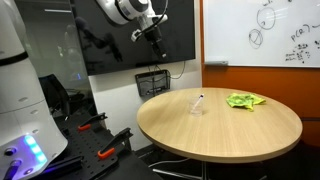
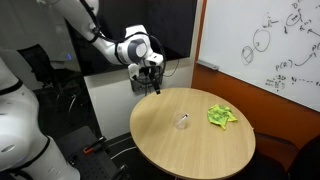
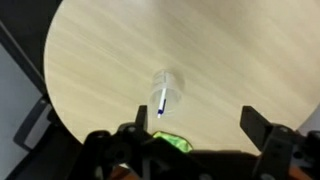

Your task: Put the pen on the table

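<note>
A pen with a blue tip stands inside a clear plastic cup on the round wooden table. The cup with the pen shows in both exterior views near the table's middle. My gripper is open and empty, high above the table's edge, well apart from the cup; it shows in both exterior views.
A green cloth lies on the table beyond the cup; it shows in the wrist view under the gripper body. A whiteboard hangs behind. Clamps lie on a low bench beside the table.
</note>
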